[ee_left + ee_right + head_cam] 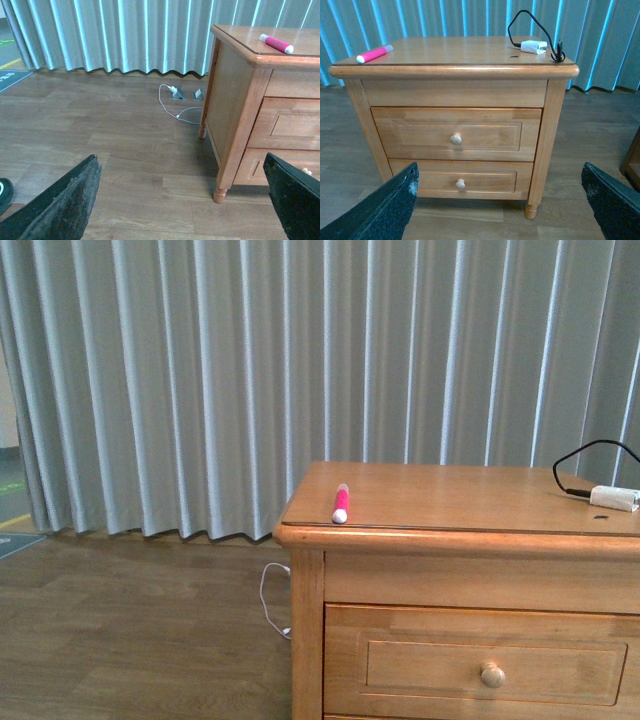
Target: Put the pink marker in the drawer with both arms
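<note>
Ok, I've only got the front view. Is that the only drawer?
Observer: No, a second drawer sits under the top drawer. Both are shut.
Operator: And the claws? I can't see either one.
Observer: The left claw is open and empty, pointed at the floor beside the cabinet.
Operator: And the right one?
Observer: The right claw is open and empty too, facing the drawer fronts.

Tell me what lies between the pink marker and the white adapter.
Only bare wood, in the right wrist view: between the pink marker and the white adapter the cabinet top holds nothing, save the black cable beside the adapter.
</note>
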Action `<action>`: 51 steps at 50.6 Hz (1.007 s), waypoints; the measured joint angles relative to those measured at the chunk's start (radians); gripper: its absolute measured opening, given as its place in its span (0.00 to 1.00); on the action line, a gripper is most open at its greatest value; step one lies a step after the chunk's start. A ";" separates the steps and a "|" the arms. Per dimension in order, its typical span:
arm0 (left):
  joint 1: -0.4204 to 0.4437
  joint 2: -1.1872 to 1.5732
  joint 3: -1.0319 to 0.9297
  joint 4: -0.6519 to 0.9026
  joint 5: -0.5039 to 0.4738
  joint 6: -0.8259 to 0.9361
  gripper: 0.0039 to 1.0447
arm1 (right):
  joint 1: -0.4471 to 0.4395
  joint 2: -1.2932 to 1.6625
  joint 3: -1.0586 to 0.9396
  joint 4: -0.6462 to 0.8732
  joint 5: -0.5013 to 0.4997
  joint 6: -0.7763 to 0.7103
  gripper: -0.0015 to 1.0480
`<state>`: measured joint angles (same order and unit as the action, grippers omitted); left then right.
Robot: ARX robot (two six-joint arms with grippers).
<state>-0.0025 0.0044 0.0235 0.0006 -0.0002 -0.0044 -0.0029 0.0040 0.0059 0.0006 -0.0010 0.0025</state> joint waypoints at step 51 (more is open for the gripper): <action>0.000 0.000 0.000 0.000 0.000 0.000 0.94 | 0.143 0.899 0.236 0.398 0.024 0.042 0.91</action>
<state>-0.0025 0.0044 0.0235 0.0006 -0.0002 -0.0044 0.1406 0.9031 0.2420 0.3985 0.0235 0.0444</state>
